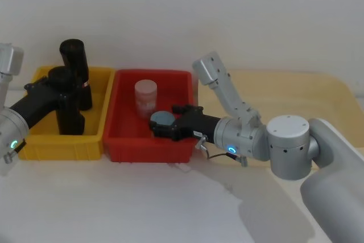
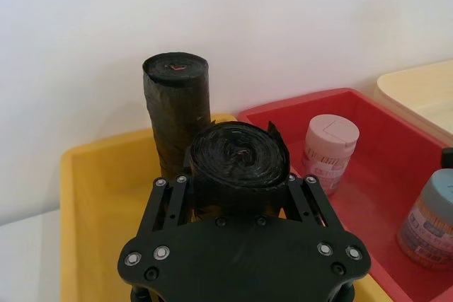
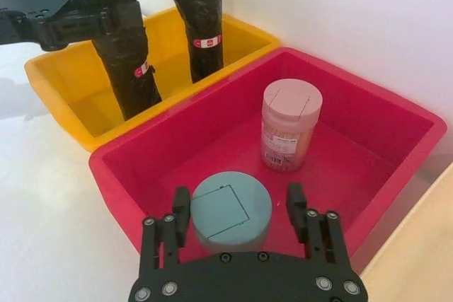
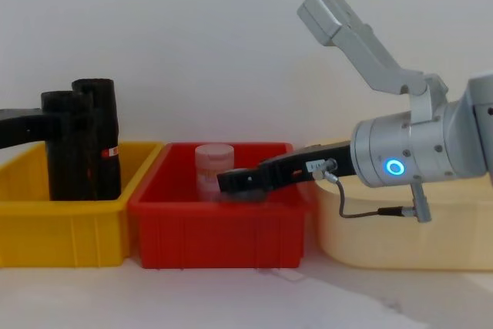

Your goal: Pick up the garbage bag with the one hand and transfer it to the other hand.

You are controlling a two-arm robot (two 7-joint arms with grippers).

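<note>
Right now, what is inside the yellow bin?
Two black rolls stand upright in the yellow bin: the garbage bag, gripped by the left hand, and a second roll behind it. The bin floor directly beneath the rolls is covered by them.

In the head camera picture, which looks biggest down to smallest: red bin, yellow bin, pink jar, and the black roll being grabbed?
1. The red bin and the yellow bin: they look alike, so no ranking between them.
2. The garbage bag, the held black roll.
3. The pink jar.
</note>
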